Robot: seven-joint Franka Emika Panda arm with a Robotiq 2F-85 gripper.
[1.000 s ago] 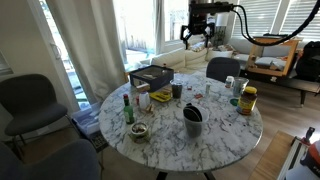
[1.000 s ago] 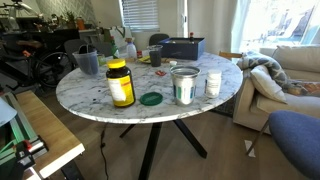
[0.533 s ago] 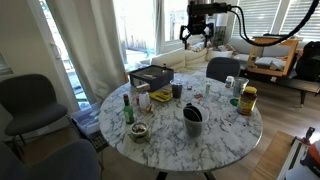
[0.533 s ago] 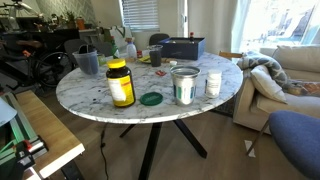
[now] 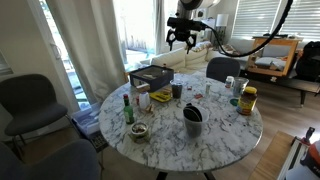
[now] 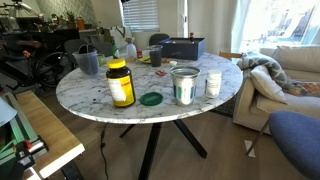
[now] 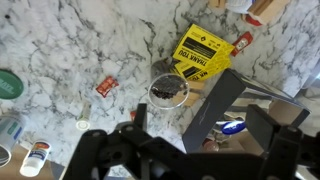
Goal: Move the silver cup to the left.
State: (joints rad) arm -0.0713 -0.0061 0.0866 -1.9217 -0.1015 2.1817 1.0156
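Wrist view: the small silver cup stands upright on the round white marble table, touching or just beside a flat yellow cardboard box. It isn't gripped or shifted, so nothing is done yet. The black Robotiq gripper hangs high above the table, fingers spread, empty. Left to do: descend, grasp, carry left, release. Fingertips are dark and visible near the frame bottom. The cup wall is barely visible from above, and the cup holds something dark and grainy.
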